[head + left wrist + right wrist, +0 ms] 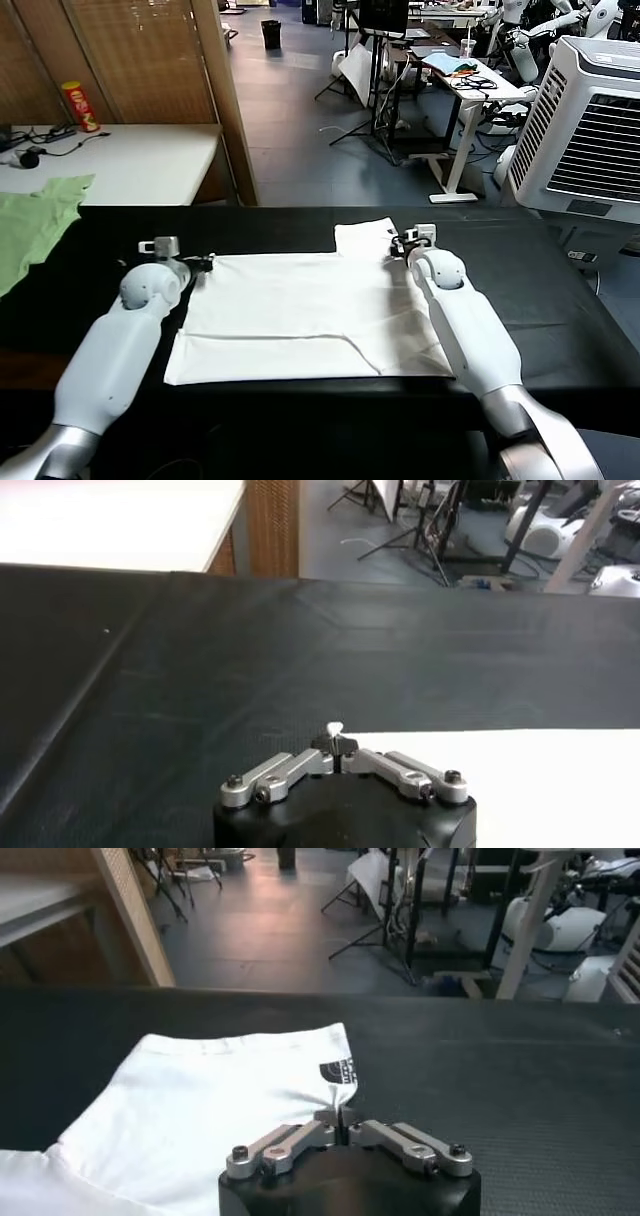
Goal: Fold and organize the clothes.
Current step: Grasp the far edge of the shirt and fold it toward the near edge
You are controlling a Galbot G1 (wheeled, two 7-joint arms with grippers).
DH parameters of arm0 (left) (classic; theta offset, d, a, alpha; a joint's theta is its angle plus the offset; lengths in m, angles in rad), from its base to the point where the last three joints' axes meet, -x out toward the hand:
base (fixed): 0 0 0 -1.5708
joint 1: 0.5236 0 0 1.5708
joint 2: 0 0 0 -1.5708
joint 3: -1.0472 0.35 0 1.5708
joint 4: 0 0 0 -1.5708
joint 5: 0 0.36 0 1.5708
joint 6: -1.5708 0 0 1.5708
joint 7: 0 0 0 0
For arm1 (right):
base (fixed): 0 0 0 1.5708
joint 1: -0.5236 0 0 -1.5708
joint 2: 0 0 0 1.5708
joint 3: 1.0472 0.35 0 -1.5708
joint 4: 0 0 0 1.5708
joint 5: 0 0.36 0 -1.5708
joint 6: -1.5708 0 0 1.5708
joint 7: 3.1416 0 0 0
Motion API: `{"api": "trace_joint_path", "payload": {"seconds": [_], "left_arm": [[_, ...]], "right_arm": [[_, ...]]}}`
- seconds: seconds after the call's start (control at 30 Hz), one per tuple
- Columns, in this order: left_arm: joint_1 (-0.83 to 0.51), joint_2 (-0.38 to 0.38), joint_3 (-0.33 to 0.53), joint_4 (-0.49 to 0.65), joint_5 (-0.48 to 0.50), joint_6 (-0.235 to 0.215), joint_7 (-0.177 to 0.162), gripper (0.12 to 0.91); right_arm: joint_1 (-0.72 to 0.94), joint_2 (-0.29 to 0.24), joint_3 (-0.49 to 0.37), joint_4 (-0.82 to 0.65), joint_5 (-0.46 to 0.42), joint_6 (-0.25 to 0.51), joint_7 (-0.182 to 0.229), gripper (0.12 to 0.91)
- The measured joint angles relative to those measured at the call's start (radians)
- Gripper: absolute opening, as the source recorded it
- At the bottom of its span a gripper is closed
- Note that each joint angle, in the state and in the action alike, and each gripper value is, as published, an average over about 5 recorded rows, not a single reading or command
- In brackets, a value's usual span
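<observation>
The clothes, a white T-shirt (300, 310), lie partly folded and flat on the black table (560, 290), with a sleeve sticking out at the far right. My left gripper (205, 263) is at the shirt's far left corner, shut on a small tuft of white cloth (336, 727). My right gripper (397, 245) is at the far right corner, beside the sleeve. In the right wrist view the right gripper (340, 1113) pinches the shirt's edge just below a black print (340, 1070). The left wrist view shows the shirt (520, 780) beside the left gripper (335, 742).
A pale green garment (35, 225) lies over the table's far left end. Behind it stands a white table (120, 160) with a red can (80, 105) and cables. A wooden partition (150, 60) and a white air cooler (590, 130) flank the far side.
</observation>
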Motion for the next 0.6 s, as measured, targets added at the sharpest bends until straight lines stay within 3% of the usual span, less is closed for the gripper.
{"api": "trace_joint_path", "payload": {"seconds": [0.27, 0.6], "left_arm": [[0.050, 0.037, -0.036, -0.101, -0.001, -0.003, -0.011, 0.127], [0.269, 0.133, -0.124, -0.396, -0.036, -0.001, -0.038, 0.127]], "right_arm": [[-0.078, -0.063, 0.025, 0.179, 0.040, -0.001, -0.015, 0.122], [-0.293, -0.204, 0.067, 0.512, 0.097, -0.095, 0.015, 0.122]]}}
